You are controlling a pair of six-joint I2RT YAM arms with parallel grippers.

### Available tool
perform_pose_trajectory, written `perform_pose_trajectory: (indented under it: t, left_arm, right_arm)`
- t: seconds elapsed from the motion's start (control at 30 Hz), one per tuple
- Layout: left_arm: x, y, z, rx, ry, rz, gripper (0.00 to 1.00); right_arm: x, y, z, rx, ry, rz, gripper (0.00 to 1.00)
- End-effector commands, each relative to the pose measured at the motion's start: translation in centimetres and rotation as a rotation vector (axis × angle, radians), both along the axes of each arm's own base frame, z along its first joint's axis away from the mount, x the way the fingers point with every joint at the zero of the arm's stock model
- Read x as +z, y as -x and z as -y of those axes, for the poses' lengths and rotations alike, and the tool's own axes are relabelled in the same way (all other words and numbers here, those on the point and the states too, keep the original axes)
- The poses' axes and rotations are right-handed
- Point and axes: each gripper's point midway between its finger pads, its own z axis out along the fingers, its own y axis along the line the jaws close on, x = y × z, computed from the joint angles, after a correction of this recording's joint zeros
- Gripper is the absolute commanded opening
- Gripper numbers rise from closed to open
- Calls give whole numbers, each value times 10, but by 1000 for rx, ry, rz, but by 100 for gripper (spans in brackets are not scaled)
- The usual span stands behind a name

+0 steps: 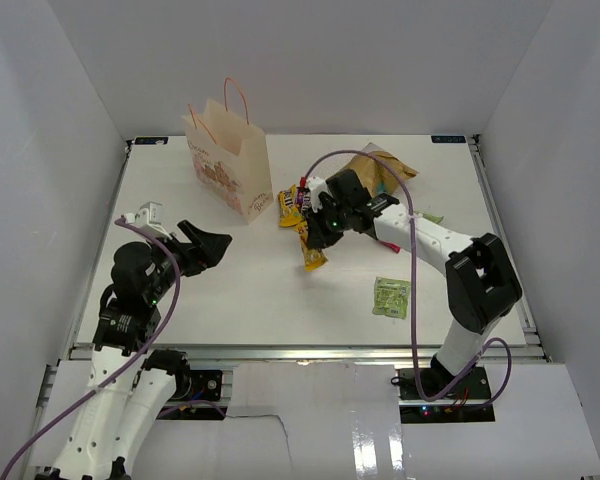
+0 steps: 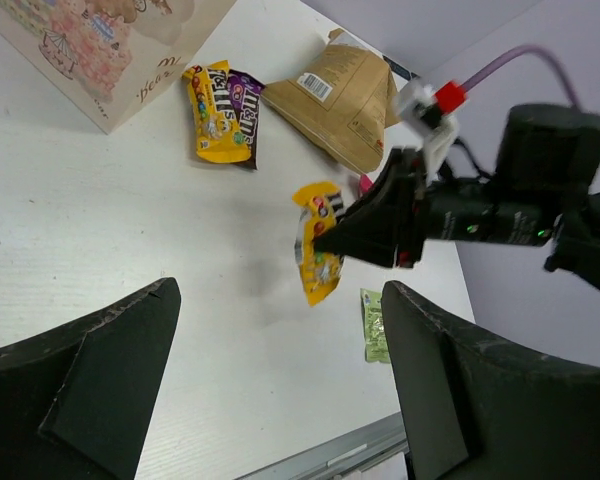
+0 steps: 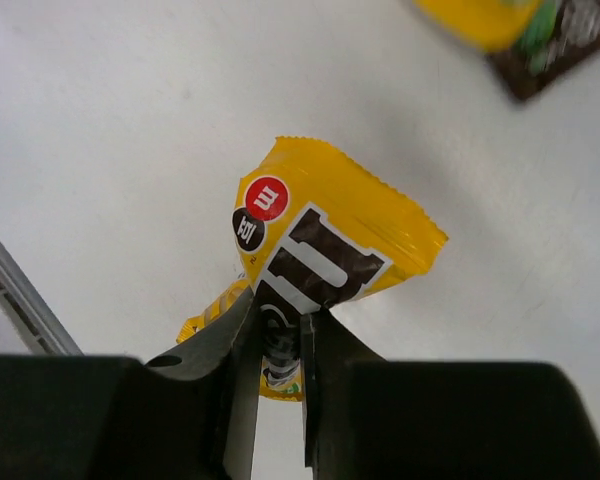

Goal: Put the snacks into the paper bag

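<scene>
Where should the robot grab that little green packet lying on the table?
Probably from straight above, pinching across its narrower width near one end. The green packet lies flat on the table with nothing touching it, so there is no raised edge to catch from the side, and fingers can come down on both long sides.

Pinches yellow packet (image 1: 314, 259) in right end effector (image 1: 315, 240) over middle of surface (image 1: 230, 295). Shows paper bag (image 1: 230, 165) upright near far left corner, chip bag (image 1: 383, 168) at far edge, light green packet (image 1: 391, 297) toward right edge.
</scene>
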Motion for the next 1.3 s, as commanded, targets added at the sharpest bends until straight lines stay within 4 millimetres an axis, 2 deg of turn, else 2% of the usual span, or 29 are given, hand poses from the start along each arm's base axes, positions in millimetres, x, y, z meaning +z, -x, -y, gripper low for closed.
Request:
perform_pose_trajectory:
  t: [0.0, 0.03, 0.07, 0.13, 0.17, 0.23, 0.27, 0.33, 0.4, 0.43, 0.5, 0.53, 0.57, 0.6, 0.63, 0.67, 0.73, 0.77, 0.93, 0.97, 1.07, 1.17, 1.2, 1.27]
  left_arm:
    - [-6, 1, 5, -36, 0, 5, 92]
    - [-8, 2, 6, -40, 2, 1, 92]
    - [-8, 2, 6, -40, 4, 3, 92]
    - [-13, 3, 7, -44, 5, -4, 92]
    - [-14, 5, 7, -48, 8, -3, 92]
    - [-19, 7, 9, -60, 9, -8, 92]
    - [-20, 8, 9, -64, 14, -5, 92]
    - [-24, 9, 9, -64, 18, -11, 92]
    - [-25, 11, 10, -68, 23, -9, 92]
    - [-27, 11, 10, -69, 26, -12, 92]
    - [-27, 11, 12, -74, 33, -12, 92]
    - [-26, 11, 12, -76, 35, -11, 92]
    - [-26, 12, 13, -81, 38, -12, 92]
    - [-26, 12, 14, -88, 39, -14, 92]
    - [-26, 12, 15, -92, 42, -18, 92]
    - [-26, 11, 15, -92, 43, -22, 92]
    - [-26, 12, 17, -100, 49, -25, 92]
    - [-28, 11, 17, -99, 55, -34, 92]
    - [-33, 9, 21, -107, 81, -68, 92]
    - [-35, 8, 23, -114, 89, -85, 92]
    - [-40, 4, 27, -126, 109, -113, 91]
    - [-44, -1, 32, -144, 129, -129, 88]
    - [-46, -6, 34, -145, 137, -144, 86]
    - [-48, -11, 38, -156, 137, -161, 84]
  right_arm:
    - [104, -31, -38, 278, -182, 382, 15]
    - [137, -41, -47, 297, -219, 464, 15]
    - [147, -48, -54, 318, -229, 503, 15]
    - [179, -66, -66, 334, -253, 610, 15]
    - [211, -84, -79, 326, -283, 687, 15]
    - [246, -106, -89, 284, -305, 779, 16]
    - [276, -119, -99, 254, -330, 858, 17]
    - [311, -131, -111, 217, -376, 965, 18]
    - [334, -137, -123, 168, -411, 1065, 18]
    - [357, -139, -128, 142, -456, 1163, 18]
    - [366, -148, -138, 78, -473, 1232, 19]
    - [382, -151, -139, 41, -509, 1292, 19]
    - [372, -162, -147, 10, -502, 1299, 20]
    - [386, -164, -146, -13, -527, 1340, 21]
    - [381, -172, -153, -29, -543, 1366, 22]
    - [385, -173, -154, -37, -545, 1398, 24]
    - [373, -179, -161, -42, -536, 1431, 27]
    - [374, -178, -162, -46, -545, 1458, 29]
    - [333, -194, -169, -50, -469, 1429, 45]
    - [331, -196, -167, -65, -461, 1428, 51]
    - [338, -191, -162, -64, -474, 1413, 64]
    - [347, -181, -155, -49, -489, 1395, 69]
    - [358, -175, -149, -52, -503, 1378, 71]
    - [356, -169, -144, -27, -509, 1326, 73]
